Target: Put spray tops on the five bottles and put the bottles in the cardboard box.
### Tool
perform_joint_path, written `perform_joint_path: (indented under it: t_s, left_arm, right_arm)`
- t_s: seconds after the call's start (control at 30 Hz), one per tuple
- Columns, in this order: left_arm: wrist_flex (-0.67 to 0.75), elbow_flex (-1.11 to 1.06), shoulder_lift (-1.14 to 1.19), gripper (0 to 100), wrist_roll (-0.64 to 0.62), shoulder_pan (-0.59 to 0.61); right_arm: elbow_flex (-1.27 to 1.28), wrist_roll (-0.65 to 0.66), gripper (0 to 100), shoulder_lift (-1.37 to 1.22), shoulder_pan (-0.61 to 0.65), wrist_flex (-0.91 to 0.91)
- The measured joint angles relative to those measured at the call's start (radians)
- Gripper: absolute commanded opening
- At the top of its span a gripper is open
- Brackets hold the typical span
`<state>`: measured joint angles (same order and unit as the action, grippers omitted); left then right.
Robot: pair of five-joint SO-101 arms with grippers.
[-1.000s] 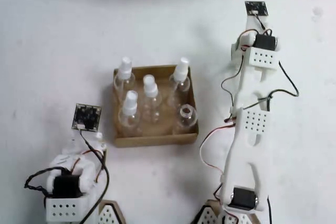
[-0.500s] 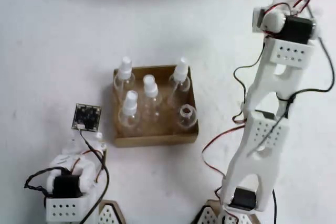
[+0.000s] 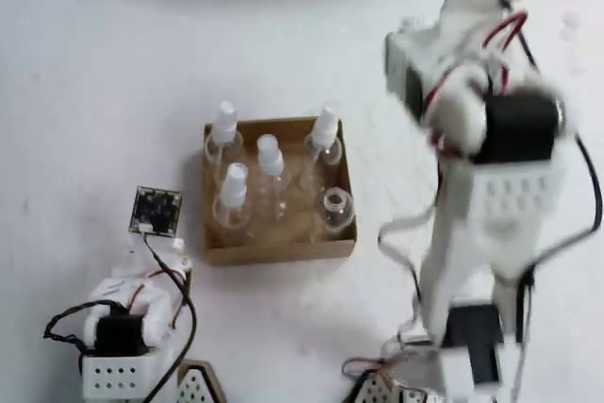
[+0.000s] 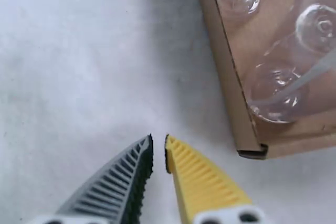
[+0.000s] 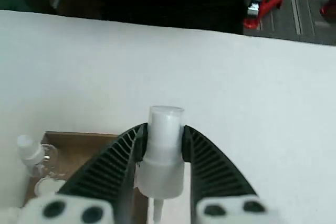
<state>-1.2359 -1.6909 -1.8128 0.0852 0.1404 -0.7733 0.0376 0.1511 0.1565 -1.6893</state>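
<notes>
The cardboard box [image 3: 274, 250] sits mid-table with five clear bottles upright inside. Several of them wear white spray tops [image 3: 225, 124]; the front right bottle [image 3: 333, 205] has a bare open neck. My right arm [image 3: 491, 139] is raised high over the table to the right of the box. In the right wrist view my right gripper [image 5: 163, 129] is shut on a white spray top [image 5: 164, 150], its tube hanging down, with the box [image 5: 79, 142] below and off to one side. My left gripper [image 4: 158, 150] is slightly open and holds nothing, low over the table beside a box corner [image 4: 247, 148].
My left arm [image 3: 123, 323] is folded at the front left, its camera board [image 3: 156, 209] just left of the box. Cables [image 3: 401, 233] hang by the right arm. The table's far edge [image 5: 157, 24] meets a dark floor.
My right arm has lifted off the far right of the table and swung up and nearer to the box, the spray top in its gripper. The left arm and the box have not moved.
</notes>
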Motion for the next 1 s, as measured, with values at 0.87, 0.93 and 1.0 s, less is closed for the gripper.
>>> perform_joint_path:
  t_s: [0.87, 0.93, 1.0]
  left_arm:
    - [0.000, 0.000, 0.000, 5, 0.000, 0.000]
    - [0.000, 0.000, 0.000, 5, 0.000, 0.000]
    - [0.000, 0.000, 0.000, 5, 0.000, 0.000]
  right_arm:
    - [0.839, -0.006, 1.6, 0.890, 0.276, 0.414]
    - [0.953, -0.009, 1.6, 0.967, 0.276, 0.506]
    - [1.062, -0.009, 1.6, 1.033, 0.276, 0.597]
